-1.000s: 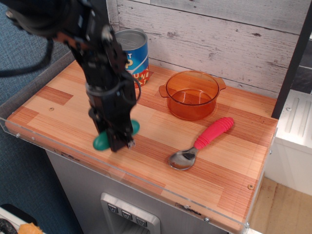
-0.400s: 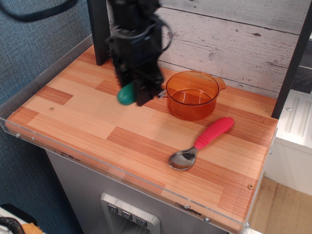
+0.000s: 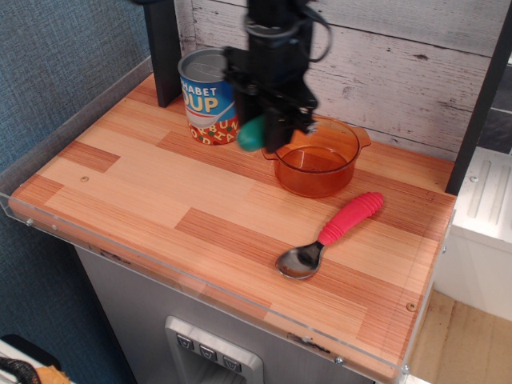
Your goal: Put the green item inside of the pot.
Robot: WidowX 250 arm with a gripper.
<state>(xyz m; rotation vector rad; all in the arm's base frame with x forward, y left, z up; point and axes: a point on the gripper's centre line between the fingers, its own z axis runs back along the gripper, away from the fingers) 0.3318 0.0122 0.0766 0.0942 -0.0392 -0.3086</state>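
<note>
My gripper (image 3: 272,134) hangs from above, shut on the teal-green item (image 3: 251,134), whose rounded left end sticks out past the fingers. It is held in the air just above the left rim of the translucent orange pot (image 3: 317,158), which stands on the wooden tabletop near the back wall. The rest of the green item is hidden by the fingers.
A blue soup can (image 3: 205,98) stands just left of the gripper, close to it. A spoon with a pink handle (image 3: 332,231) lies in front of the pot. A dark post (image 3: 162,52) is at the back left. A clear rim edges the table (image 3: 120,192).
The gripper lifted the green item off the front-left of the table and carried it right and back, past the can, to the pot's left rim.
</note>
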